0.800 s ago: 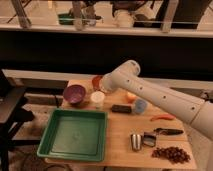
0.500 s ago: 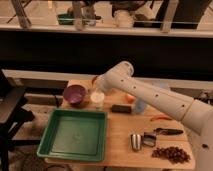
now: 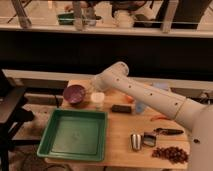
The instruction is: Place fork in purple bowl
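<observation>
The purple bowl sits at the back left of the wooden table, just left of a white cup. My white arm reaches in from the right, and its end, with the gripper, hangs over the white cup, close to the right of the bowl. The arm's bulk hides the gripper's tips. I cannot make out a fork; if it is held, it is hidden.
A large green tray fills the front left. A black block, a blue object, an orange-red utensil, a black-handled tool, a metal cup and a brown pile lie to the right.
The arm's end has shifted slightly left, still near the white cup beside the purple bowl.
</observation>
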You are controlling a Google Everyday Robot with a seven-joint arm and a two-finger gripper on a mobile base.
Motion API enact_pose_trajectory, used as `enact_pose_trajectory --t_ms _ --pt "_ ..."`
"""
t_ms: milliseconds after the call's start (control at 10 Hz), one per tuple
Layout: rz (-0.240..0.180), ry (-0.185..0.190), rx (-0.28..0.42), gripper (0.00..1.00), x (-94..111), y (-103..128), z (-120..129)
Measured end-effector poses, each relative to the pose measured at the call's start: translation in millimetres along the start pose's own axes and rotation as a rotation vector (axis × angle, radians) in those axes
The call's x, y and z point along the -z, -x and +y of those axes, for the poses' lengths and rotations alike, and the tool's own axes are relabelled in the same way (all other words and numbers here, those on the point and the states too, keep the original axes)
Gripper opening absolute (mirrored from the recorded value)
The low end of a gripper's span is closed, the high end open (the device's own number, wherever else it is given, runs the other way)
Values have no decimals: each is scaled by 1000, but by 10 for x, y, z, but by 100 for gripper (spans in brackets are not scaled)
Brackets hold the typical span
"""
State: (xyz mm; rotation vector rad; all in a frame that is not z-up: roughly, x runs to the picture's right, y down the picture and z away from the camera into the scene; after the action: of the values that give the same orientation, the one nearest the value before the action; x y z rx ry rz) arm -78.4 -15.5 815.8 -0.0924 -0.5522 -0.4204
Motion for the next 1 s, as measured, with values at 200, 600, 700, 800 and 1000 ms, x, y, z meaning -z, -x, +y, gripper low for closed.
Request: enact_pose_trajectory --t_ms 200,600,700,800,1000 --pt "-9 -12 14 2 -62 24 -59" --pt "-22 -34 37 2 -149 70 -164" --pt "-26 -41 44 2 -170 97 -188" --pt "-31 -48 49 2 -191 134 -212" --pt "-38 -60 59 2 -218 166 -226"
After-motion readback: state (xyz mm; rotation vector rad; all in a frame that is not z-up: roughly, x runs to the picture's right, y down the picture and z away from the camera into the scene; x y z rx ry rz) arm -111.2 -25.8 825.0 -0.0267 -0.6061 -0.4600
